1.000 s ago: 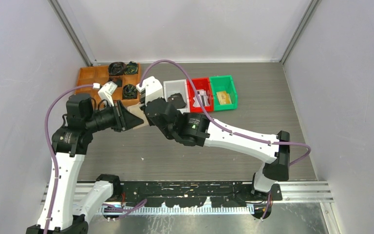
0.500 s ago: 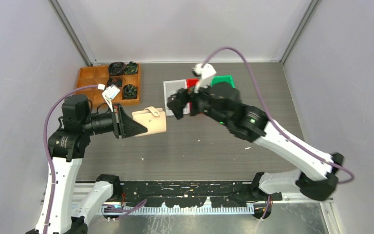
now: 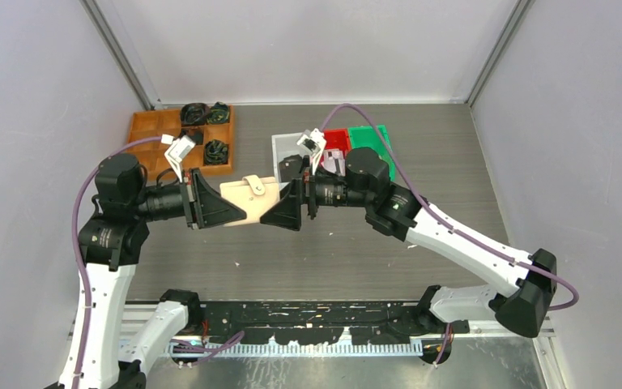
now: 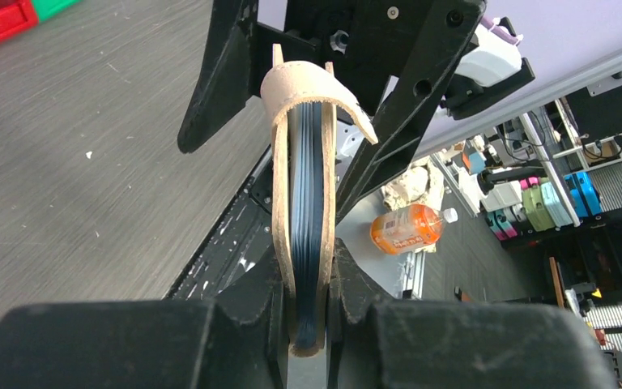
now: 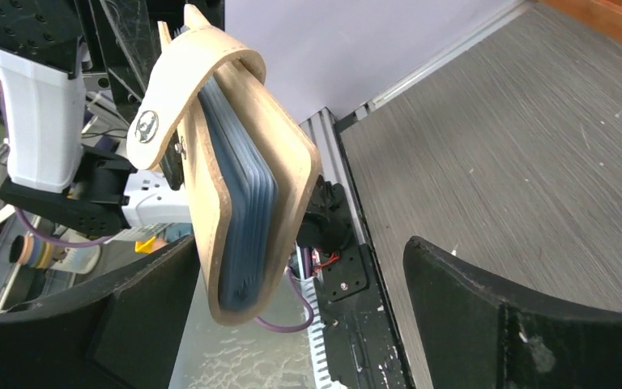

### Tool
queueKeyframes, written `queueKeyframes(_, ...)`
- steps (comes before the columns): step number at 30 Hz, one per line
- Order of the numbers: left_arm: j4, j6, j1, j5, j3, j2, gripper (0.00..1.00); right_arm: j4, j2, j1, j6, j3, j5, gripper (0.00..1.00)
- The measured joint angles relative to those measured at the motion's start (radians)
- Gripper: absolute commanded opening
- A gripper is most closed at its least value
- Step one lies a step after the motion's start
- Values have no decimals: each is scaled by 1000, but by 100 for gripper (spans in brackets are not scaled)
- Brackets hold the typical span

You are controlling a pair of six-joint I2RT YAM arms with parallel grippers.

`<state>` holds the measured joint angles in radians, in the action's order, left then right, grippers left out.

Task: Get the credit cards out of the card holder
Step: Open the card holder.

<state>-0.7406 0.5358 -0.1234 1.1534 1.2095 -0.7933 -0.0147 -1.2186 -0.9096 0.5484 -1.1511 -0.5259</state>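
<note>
Brown tray (image 3: 147, 128), black bundles (image 3: 195, 113) inside; white bin (image 3: 282, 149), red bin (image 3: 337, 138), green bin (image 3: 372, 135) in row

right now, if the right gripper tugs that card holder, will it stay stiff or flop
Probably stiff: the card holder juts sideways from the left gripper, pinched at one edge, without sagging. Its strap tab looks bendier, curling over the edge. The stacked blue pockets may fan open if tugged.

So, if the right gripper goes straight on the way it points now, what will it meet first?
Most likely the card holder, which the left gripper holds. Its free end is right ahead of the open right gripper; depth is unclear.
</note>
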Motion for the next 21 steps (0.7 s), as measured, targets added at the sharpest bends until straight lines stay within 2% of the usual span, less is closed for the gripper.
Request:
queueKeyframes(3, 13, 18, 0, 9, 0, 1, 0, 47, -26, 0, 15, -3, -39, 98)
queueKeyframes(8, 37, 42, 0, 35, 1, 11, 0, 145, -87, -1, 61, -51, -88, 89)
queueKeyframes(21, 56, 61, 0, 69, 0, 23, 0, 344, -183, -5, 170, -143, -111, 48)
